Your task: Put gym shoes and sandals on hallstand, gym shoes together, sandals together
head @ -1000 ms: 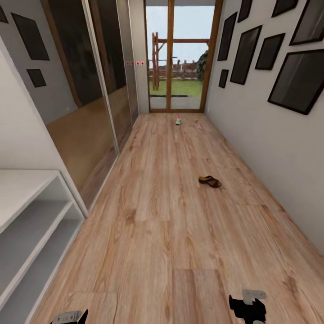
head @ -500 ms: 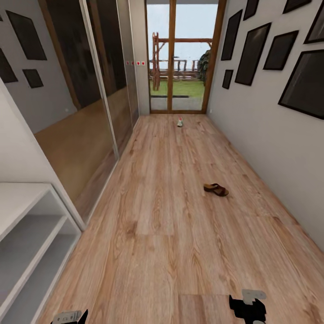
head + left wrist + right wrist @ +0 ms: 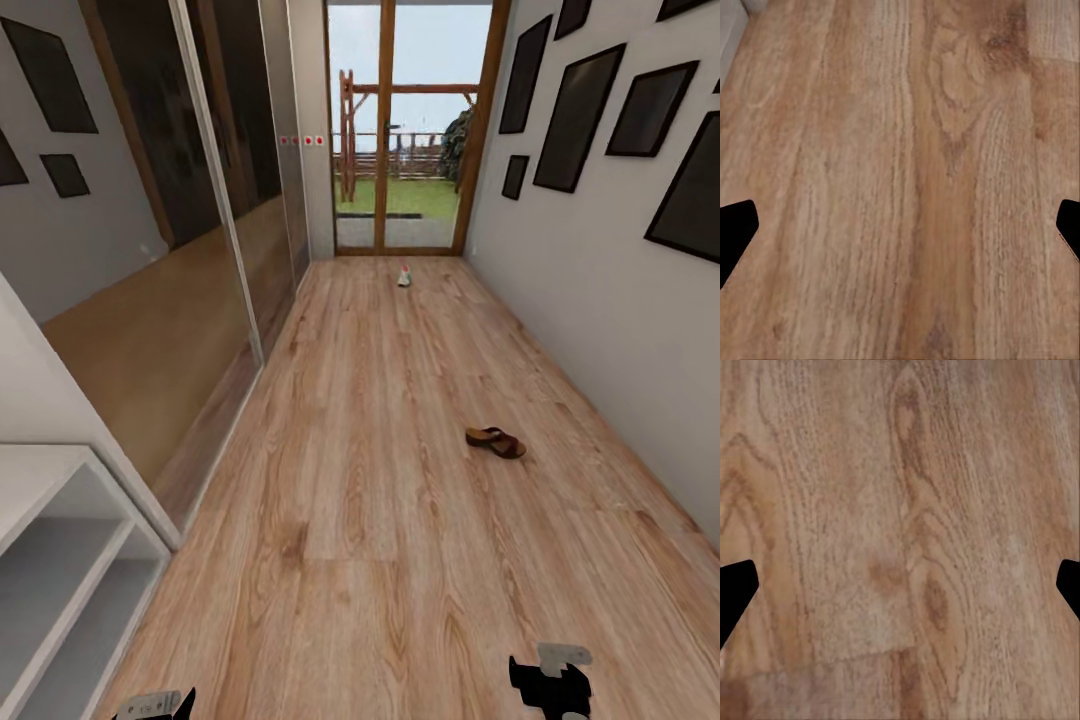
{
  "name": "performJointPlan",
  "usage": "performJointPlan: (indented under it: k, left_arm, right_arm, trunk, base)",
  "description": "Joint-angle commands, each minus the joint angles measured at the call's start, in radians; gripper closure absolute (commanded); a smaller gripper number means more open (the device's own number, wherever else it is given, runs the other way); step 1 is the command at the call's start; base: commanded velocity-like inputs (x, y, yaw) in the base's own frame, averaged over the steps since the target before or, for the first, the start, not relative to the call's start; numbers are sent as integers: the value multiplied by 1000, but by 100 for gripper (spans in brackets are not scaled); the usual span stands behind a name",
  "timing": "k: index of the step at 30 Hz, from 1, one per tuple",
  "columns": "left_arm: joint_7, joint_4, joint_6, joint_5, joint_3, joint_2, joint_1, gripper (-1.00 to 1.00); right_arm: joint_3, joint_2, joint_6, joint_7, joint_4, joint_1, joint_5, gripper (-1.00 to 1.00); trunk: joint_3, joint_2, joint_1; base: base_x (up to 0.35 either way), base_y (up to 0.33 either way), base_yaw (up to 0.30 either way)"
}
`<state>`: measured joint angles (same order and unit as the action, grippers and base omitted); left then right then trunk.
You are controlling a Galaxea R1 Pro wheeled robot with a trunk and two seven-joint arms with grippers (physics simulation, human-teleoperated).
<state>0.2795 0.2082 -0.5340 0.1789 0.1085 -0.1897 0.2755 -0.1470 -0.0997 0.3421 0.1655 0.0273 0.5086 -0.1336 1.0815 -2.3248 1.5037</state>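
Observation:
One brown sandal lies on the corridor floor right of the middle, a good way ahead of me. Far down the corridor, by the glass door, a small cream gym shoe with a red accent rests on the planks. The light grey hallstand with its open tiers stands at the lower left. My left gripper hangs open over bare planks, as the left wrist view shows. In the right wrist view my right gripper is open over bare wood too. Both arms peek in at the head view's bottom edge.
Mirrored sliding wardrobe doors line the left wall. Dark picture frames hang on the right wall. A wood-framed glass door closes the corridor's far end. Wide open floor stretches between me and the sandal.
The camera has moved forward and turned slightly: the sandal and far shoe sit lower and more to the right, the hallstand slid toward the lower left. Neither shoe itself moved.

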Motion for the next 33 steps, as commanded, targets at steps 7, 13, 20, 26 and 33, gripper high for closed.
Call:
performJointPlan:
  k: [7,13,20,26,33]
  left_arm:
    - [10,-1,0,9,4,0,1,-100]
    - [10,-1,0,8,3,1,1,-100]
    - [11,-1,0,8,3,1,1,-100]
    - [11,-1,0,8,3,1,1,-100]
    - [10,-1,0,8,3,1,1,-100]
  right_arm:
    - [-8,0,3,3,-1,1,-11,-100]
    - [-8,0,3,3,-1,1,-11,-100]
    - [-8,-1,3,3,-1,1,-12,-100]
    - [-8,-1,3,3,-1,1,-12,-100]
    - [-8,-1,3,3,-1,1,-12,-100]
  trunk:
    - [1,0,0]
    - [1,0,0]
    - [1,0,0]
    - [1,0,0]
    - [1,0,0]
  base:
    - [339,56,0]
    - [339,13,0]
    - [339,1,0]
    - [339,0,0]
    - [339,0,0]
